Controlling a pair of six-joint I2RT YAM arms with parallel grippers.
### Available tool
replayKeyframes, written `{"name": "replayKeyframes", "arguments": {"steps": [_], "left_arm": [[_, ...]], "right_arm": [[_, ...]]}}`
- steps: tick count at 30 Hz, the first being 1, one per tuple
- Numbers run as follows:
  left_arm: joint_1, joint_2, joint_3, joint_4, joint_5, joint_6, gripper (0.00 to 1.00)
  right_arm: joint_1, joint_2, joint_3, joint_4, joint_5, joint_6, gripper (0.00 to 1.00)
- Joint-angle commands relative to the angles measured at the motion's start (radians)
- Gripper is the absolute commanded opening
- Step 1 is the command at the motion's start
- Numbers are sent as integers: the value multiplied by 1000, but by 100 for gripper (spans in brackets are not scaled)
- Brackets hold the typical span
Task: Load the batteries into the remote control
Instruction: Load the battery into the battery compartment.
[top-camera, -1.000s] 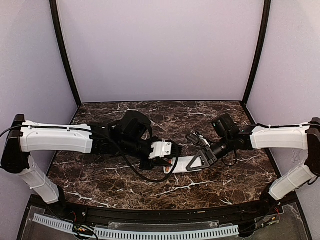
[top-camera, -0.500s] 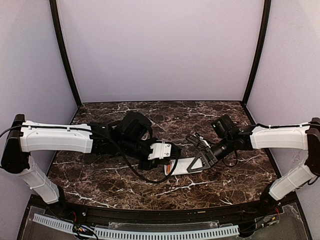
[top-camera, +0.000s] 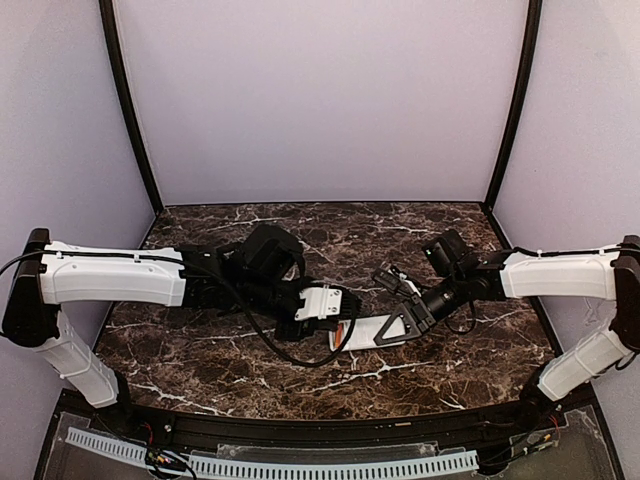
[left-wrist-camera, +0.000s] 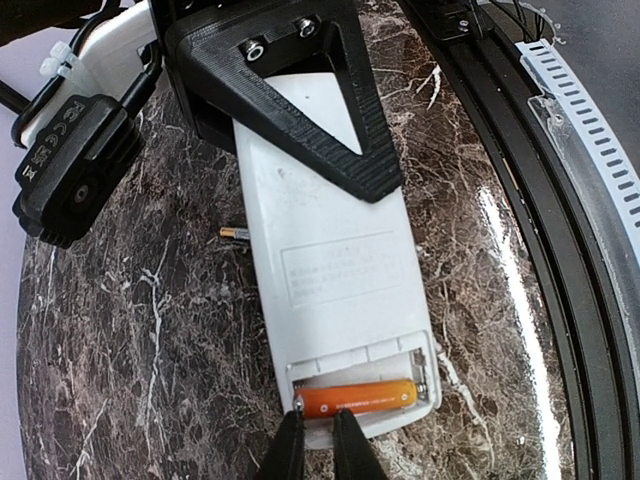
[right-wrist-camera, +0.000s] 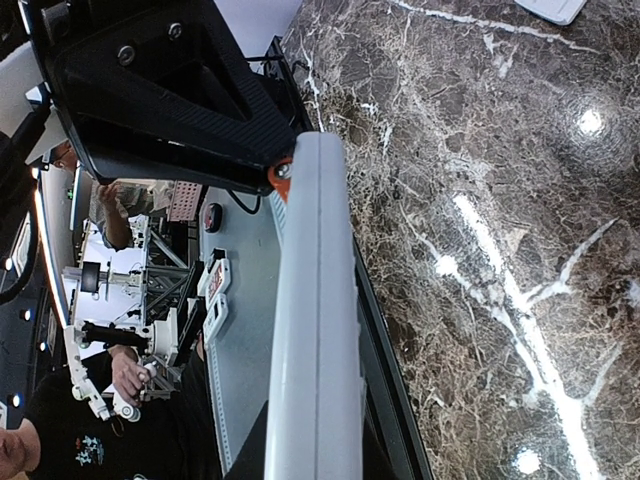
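Marble table (top-camera: 200, 350) — right pincer (top-camera: 398, 325) clamps remote control (left-wrist-camera: 340, 270) endwise, battery (left-wrist-camera: 358, 397) crosswise — left pincer (left-wrist-camera: 320, 422) together.

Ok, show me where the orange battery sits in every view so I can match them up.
Top external: orange battery, a thin sliver at the left end of the remote control, just below mid-picture.
Left wrist: bottom centre, lying in the remote's open compartment.
Right wrist: upper left of centre, a small orange bit at the remote's far end.
Shared landmark: the remote control.
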Motion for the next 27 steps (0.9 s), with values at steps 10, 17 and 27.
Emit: {"name": "replayKeyframes", "arguments": {"steps": [10, 17, 27], "left_arm": [[42, -110, -58, 72, -36, -177, 47], [123, -216, -163, 289, -64, -558, 72], [165, -219, -357, 647, -19, -1076, 85]], "right_arm": [[7, -17, 31, 33, 43, -39, 0], [7, -66, 35, 58, 143, -35, 0], [7, -115, 27, 112, 206, -15, 0]]}}
